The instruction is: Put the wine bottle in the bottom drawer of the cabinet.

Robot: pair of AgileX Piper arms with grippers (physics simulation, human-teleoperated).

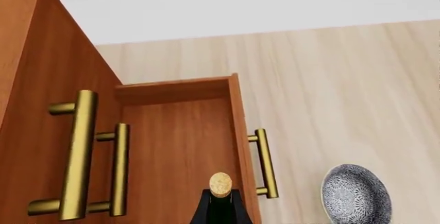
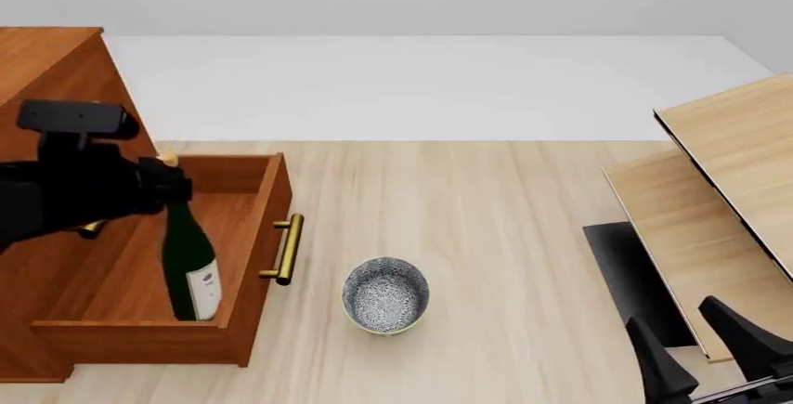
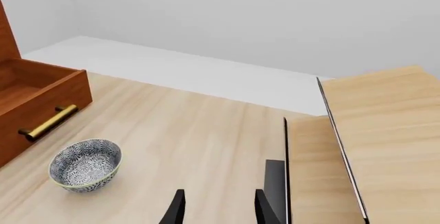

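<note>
The wine bottle [image 2: 188, 260] stands near upright inside the open bottom drawer [image 2: 254, 246] of the cabinet [image 2: 50, 60], its white label low on the body and its base at or near the drawer floor; contact with the floor cannot be confirmed. The left pincer [image 2: 167, 181] is at the bottle neck, just below the gold cap. In the front view the arm's dark body covers the fingers, and the left wrist view shows only the cap and dark shoulders, so whether the jaws grip the neck or have parted cannot be told. The right pincer [image 3: 218, 206] hovers empty over the counter [image 2: 521, 237] with its jaws set apart, well clear of the drawer and beside the pale shelf unit [image 2: 731, 190]. A patterned bowl [image 2: 385, 294] sits on the counter just in front of the drawer's brass handle [image 2: 286, 249]. Handling judgement: the bottle is rigid glass, probably heavy, smooth, and breakable. It is tall and narrow-based, so it tips readily. The neck gives a slim grip with the weight hanging below; release should follow only once the base is fully supported.
</note>
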